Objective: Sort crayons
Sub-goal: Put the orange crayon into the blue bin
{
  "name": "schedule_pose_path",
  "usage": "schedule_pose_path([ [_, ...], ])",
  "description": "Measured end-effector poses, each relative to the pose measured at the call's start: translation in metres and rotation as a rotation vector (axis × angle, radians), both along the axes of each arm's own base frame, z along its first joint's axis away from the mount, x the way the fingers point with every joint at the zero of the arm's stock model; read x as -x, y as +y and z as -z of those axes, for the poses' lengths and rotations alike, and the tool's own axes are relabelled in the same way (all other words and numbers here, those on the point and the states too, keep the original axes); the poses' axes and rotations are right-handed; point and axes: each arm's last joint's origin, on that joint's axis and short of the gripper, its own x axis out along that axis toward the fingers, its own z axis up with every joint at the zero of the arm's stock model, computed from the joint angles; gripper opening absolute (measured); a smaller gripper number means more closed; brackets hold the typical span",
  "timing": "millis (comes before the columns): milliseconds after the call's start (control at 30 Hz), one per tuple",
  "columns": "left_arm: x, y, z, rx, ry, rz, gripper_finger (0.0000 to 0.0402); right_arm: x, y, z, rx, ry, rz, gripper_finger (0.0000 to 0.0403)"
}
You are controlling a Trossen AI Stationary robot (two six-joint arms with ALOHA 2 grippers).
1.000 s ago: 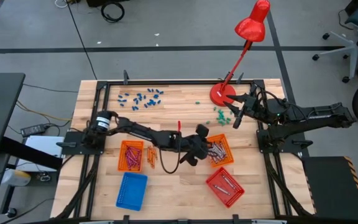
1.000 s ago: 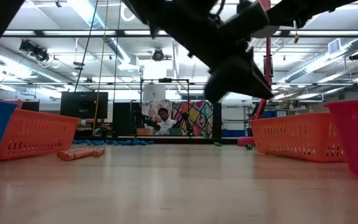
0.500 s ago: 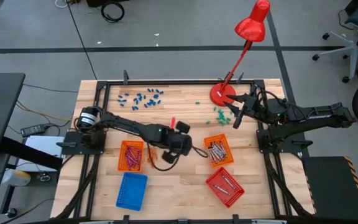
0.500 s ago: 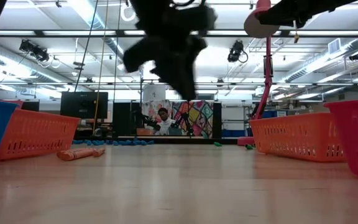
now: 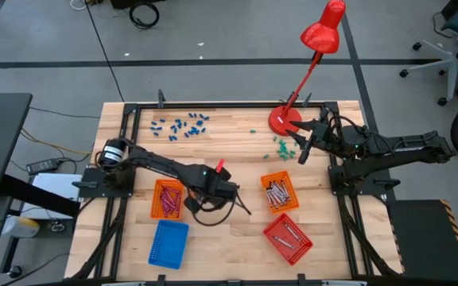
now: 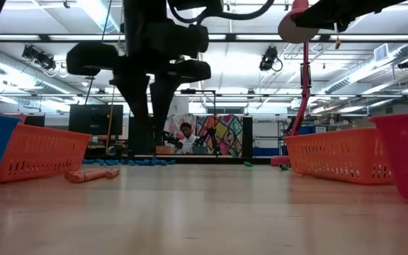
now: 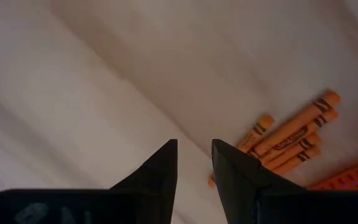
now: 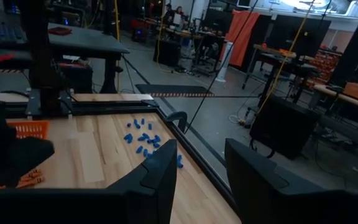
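Observation:
A small pile of orange crayons [image 5: 193, 200] lies on the table beside the left orange basket [image 5: 168, 199]; it also shows in the left wrist view [image 7: 288, 140] and the low view [image 6: 91, 173]. My left gripper [image 5: 210, 193] points down just beside this pile, open and empty [image 7: 193, 152], above the wood. Blue crayons [image 5: 180, 125] lie at the far left and green ones [image 5: 281, 145] near the lamp base. My right gripper [image 5: 302, 151] waits open and empty [image 8: 201, 155] at the far right.
The left orange basket holds pink crayons and the right orange basket [image 5: 279, 191] holds grey ones. A red basket [image 5: 287, 237] and a blue basket [image 5: 168, 243] stand near the front edge. A red desk lamp [image 5: 286, 119] stands at the far right.
My left gripper has gone from the right orange basket toward the table's left, to the orange crayons beside the left orange basket. It has turned so that its fingers point down.

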Motion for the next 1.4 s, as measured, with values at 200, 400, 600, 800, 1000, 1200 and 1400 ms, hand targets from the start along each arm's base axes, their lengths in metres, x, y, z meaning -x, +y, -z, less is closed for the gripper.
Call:
schedule_pose_path([
  [200,0.003,-0.01,0.012,-0.026,0.089,0.116,0.0112,0.0,0.0,0.0,-0.001,0.0,-0.011,0.0139],
  [400,0.004,-0.013,0.021,-0.041,0.149,0.188,0.0111,-0.001,0.0,0.0,-0.001,0.003,-0.015,0.0139],
  [600,0.004,-0.01,0.022,-0.023,0.166,0.195,0.0111,-0.005,0.001,0.001,-0.001,0.007,-0.019,0.0139],
  [800,0.002,-0.002,0.023,0.031,0.18,0.222,0.0111,-0.006,0.001,0.001,0.001,0.005,-0.019,0.0139],
  [1000,0.001,0.0,0.026,0.018,0.196,0.295,0.0111,-0.006,0.001,0.001,0.002,0.006,-0.019,0.0139],
  [1200,0.0,-0.001,0.036,-0.011,0.229,0.321,0.0111,-0.006,0.001,0.002,0.003,0.012,-0.021,0.0139],
  [1400,0.011,-0.001,0.046,-0.008,0.297,0.329,0.0093,-0.008,0.001,0.002,0.003,0.012,-0.022,0.0139],
])
